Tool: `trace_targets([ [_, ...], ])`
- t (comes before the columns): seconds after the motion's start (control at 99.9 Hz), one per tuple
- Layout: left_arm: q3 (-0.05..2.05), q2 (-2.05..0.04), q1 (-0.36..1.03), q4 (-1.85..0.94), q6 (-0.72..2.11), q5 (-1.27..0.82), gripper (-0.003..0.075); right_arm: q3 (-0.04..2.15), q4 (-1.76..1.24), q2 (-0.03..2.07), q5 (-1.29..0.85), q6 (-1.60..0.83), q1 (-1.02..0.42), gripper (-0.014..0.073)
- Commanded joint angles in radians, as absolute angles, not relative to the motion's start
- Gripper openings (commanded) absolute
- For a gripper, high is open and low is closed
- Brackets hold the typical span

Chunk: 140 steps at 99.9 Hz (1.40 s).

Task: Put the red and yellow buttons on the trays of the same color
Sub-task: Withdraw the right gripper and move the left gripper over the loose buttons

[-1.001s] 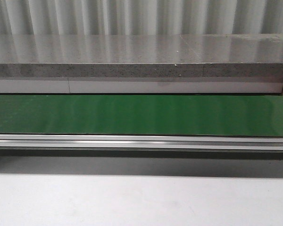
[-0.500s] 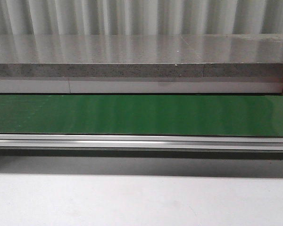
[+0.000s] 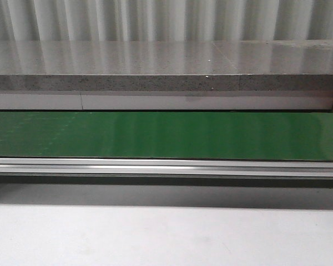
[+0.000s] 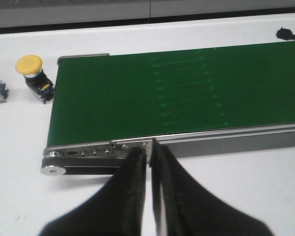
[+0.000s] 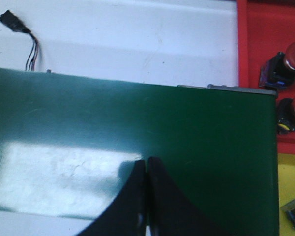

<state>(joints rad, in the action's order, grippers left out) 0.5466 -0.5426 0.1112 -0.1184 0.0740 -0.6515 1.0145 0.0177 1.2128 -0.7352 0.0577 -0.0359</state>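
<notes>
Two red buttons (image 5: 290, 61) in red tray (image 5: 258, 29); one yellow button (image 4: 33, 76) on table (image 4: 19, 128).

Glossy green conveyor belt (image 3: 166, 136): smooth, sheened surface showing pale reflections. Brushed silver metal side rail (image 3: 166, 167): satin finish with bright linear highlights. Grey speckled stone-like slab (image 3: 155, 82): polished top, grainy front edge. White table (image 4: 236, 196): smooth, matt. Yellow mushroom-head plastic button (image 4: 29, 65): matt cap. Red plastic tray (image 5: 265, 29): smooth, slight sheen. Black left gripper (image 4: 150, 162) fingers: matt, rubber-like.
</notes>
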Motion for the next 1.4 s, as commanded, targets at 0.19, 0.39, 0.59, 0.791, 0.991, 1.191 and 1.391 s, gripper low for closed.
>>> trace_targets([
  [0.19, 0.574, -0.544, 0.120, -0.132, 0.074, -0.580, -0.0006, 0.800, 0.029, 0.921, -0.579, 0.035, -0.084, -0.0067],
  [0.39, 0.574, -0.544, 0.120, -0.132, 0.074, -0.580, -0.0006, 0.639, 0.029, 0.691, -0.506, 0.035, -0.084, -0.0067],
  [0.59, 0.574, -0.544, 0.120, -0.132, 0.074, -0.576, -0.0006, 0.497, 0.029, 0.493, -0.481, 0.035, -0.084, -0.0067],
  [0.791, 0.574, -0.552, 0.120, -0.132, 0.074, -0.576, -0.0006, 0.443, 0.029, 0.395, -0.474, 0.035, -0.084, -0.0067],
  [0.991, 0.639, -0.625, 0.107, -0.122, 0.071, -0.581, -0.0005, 0.443, 0.029, 0.395, -0.463, 0.035, -0.084, -0.0067],
  [1.191, 0.770, -0.781, 0.061, -0.095, 0.071, -0.588, 0.0138, 0.443, 0.029, 0.395, -0.467, 0.035, -0.084, -0.0067],
  [1.391, 0.894, -0.929, -0.014, -0.069, 0.071, -0.588, 0.0507, 0.443, 0.029, 0.395, -0.470, 0.035, -0.084, -0.0067],
])
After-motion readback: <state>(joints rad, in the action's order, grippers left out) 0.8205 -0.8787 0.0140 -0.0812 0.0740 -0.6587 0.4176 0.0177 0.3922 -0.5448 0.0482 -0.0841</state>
